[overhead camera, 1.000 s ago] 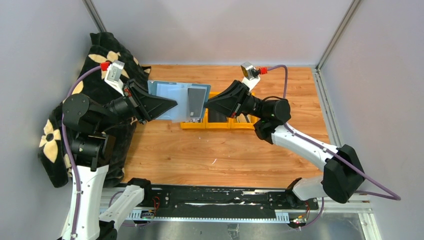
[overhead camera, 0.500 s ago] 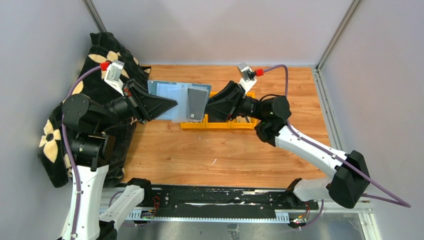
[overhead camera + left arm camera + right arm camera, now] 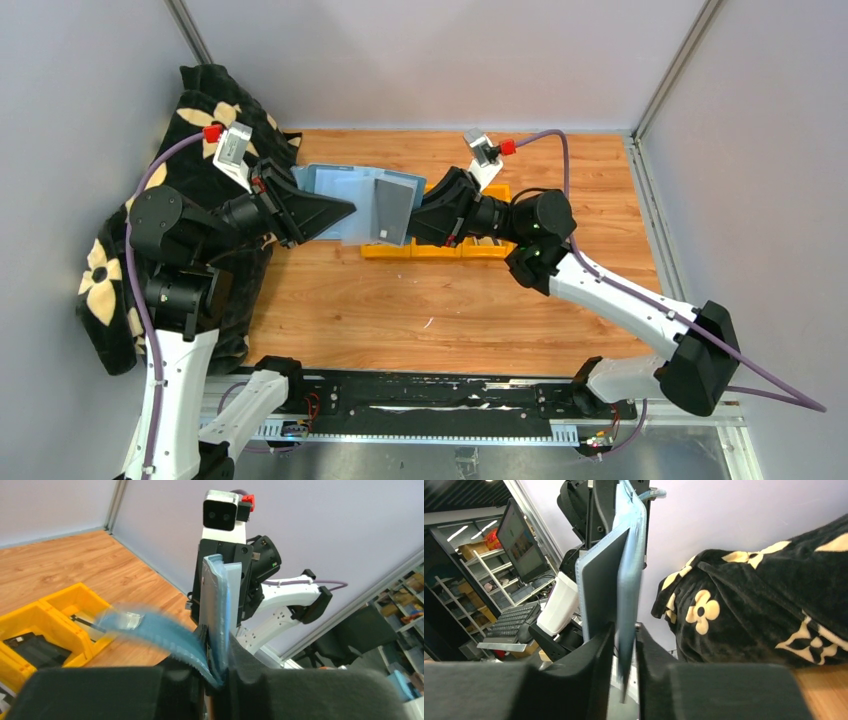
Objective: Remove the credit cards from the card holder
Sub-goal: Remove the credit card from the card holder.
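Note:
The teal-blue card holder (image 3: 335,190) hangs open above the table, and my left gripper (image 3: 345,212) is shut on its left part. In the left wrist view the holder (image 3: 217,595) stands edge-on between the jaws, and its strap tab (image 3: 145,625) droops to the left, blurred. A grey credit card (image 3: 393,208) lies inside the holder's right side. My right gripper (image 3: 418,218) straddles that right edge. In the right wrist view the pale-blue panel's edge runs down between the open jaws (image 3: 625,645), with a gap on each side.
A row of yellow bins (image 3: 440,248) sits on the wooden table under the right gripper, and one bin (image 3: 50,625) holds a dark flat item. A black blanket with cream flowers (image 3: 210,110) is heaped at the far left. Grey walls stand on three sides.
My right gripper has moved left, up to the holder, and its jaws now straddle the holder's edge. The holder has tilted slightly. The left gripper keeps its grip.

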Available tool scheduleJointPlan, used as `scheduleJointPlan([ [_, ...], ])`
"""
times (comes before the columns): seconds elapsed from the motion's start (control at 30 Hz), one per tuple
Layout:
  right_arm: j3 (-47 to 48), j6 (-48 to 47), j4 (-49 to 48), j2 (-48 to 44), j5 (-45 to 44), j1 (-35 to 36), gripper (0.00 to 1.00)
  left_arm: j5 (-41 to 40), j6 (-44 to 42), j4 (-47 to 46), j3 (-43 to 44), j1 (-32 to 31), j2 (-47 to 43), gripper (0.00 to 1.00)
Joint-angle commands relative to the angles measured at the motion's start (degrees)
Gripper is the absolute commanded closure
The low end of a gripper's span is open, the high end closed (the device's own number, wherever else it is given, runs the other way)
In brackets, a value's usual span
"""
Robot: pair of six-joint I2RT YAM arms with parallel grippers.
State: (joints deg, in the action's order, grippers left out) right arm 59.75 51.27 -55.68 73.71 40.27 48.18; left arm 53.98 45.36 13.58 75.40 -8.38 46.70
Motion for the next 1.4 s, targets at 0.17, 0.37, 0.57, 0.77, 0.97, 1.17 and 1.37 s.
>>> scheduleJointPlan([
  [0.17, 16.3, -29.6, 47.5, -5.8, -21.7, 10.2, 1.00, -6.7, -14.2, 12.8, 3.7, -0.2, -0.6, 0.12],
  [0.37, 27.7, -43.0, 67.7, -1.5, -45.6, 17.9, 1.00, -12.0, -19.3, 14.3, 2.8, -0.2, -3.2, 0.00],
  [0.57, 35.4, -51.9, 75.5, 3.8, -59.8, 23.8, 1.00, -12.2, -23.2, 14.0, 0.3, -0.2, -5.6, 0.00],
  [0.77, 38.8, -58.3, 76.6, 7.2, -67.5, 27.7, 1.00, -11.2, -26.0, 14.9, -5.3, -0.2, -7.8, 0.00],
  [0.97, 40.0, -60.1, 76.4, 8.4, -69.3, 29.3, 1.00, -11.1, -26.0, 14.7, -9.8, -0.2, -8.9, 0.00],
  [1.17, 35.4, -59.1, 72.4, 4.4, -64.4, 28.9, 1.00, -11.4, -31.1, 16.9, -9.1, -0.2, -8.7, 0.23],
  [1.37, 26.7, -48.1, 67.4, -2.1, -43.9, 20.6, 1.00, -6.2, -31.3, 18.5, -6.5, -0.2, -7.5, 0.53],
])
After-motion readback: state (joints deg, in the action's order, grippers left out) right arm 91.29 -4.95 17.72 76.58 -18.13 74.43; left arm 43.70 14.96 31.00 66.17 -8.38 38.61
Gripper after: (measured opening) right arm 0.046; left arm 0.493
